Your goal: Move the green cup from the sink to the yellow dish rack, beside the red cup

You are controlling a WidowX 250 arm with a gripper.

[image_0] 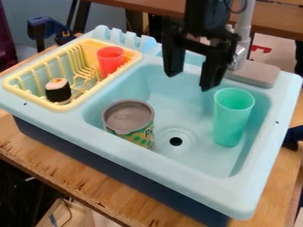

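Note pincer (190,82) with fingers apart, above far side of sink (142,160). Locate green cup (230,122) upright at right in sink: likely light, slightly flexible, rather slippery; best gripped across rim. Observe can (128,117), closed on top, at left in sink; red cup (110,62) and toy sushi (58,92) in yellow rack (72,107), farther left.

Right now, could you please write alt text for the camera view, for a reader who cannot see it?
The robot's open, empty end effector hangs over a light-blue toy sink that holds a gray-topped can and a green plastic tumbler. In the yellow dish rack at the left are a red cup and a piece of toy sushi.
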